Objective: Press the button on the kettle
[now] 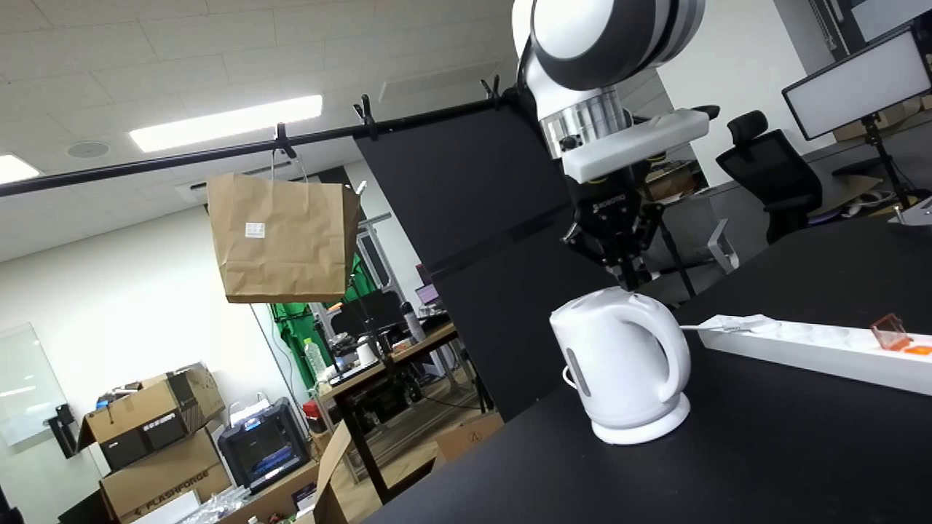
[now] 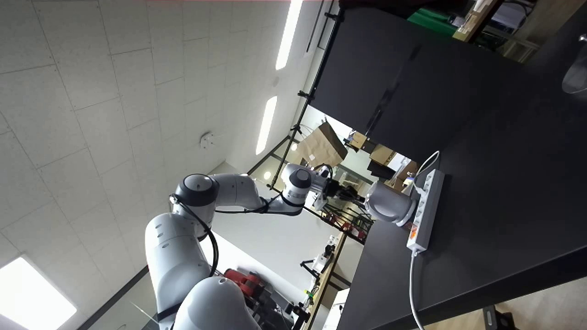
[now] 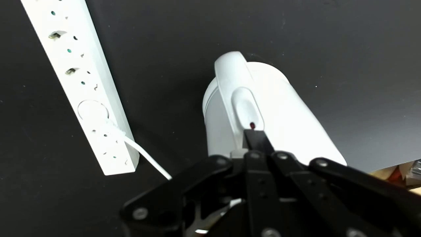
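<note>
In an exterior view, the kettle (image 1: 611, 356) stands on the tabletop (image 1: 772, 444) beside the power strip (image 1: 808, 358); the claw (image 1: 629, 282) points down at its top, narrow, tips together, likely to push rather than pinch. In an exterior view, the arm (image 2: 236, 190) reaches to the kettle's upper end, presumably to press downward. In the wrist view, a plugged-in cord (image 3: 148, 156) probably explains the kettle's place; the claw ends just beside a red dot (image 3: 252, 125) on what is probably the button (image 3: 246, 105), contact unclear.
</note>
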Controlling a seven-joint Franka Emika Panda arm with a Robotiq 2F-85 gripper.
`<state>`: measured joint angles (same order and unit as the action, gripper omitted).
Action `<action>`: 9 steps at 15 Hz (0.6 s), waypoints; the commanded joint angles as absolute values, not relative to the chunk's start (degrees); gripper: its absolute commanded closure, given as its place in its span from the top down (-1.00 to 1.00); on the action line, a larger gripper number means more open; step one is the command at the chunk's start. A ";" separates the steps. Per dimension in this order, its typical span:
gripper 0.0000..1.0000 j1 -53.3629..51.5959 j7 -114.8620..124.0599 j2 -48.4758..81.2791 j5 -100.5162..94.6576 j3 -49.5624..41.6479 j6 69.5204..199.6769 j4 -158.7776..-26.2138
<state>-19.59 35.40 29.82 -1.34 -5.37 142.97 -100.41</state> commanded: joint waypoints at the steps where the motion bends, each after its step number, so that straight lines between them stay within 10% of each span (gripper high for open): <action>1: -1.00 -19.18 38.31 29.94 -2.60 -4.93 140.54 -98.78; 9: -1.00 -18.77 38.85 30.41 -2.25 -4.59 140.13 -98.68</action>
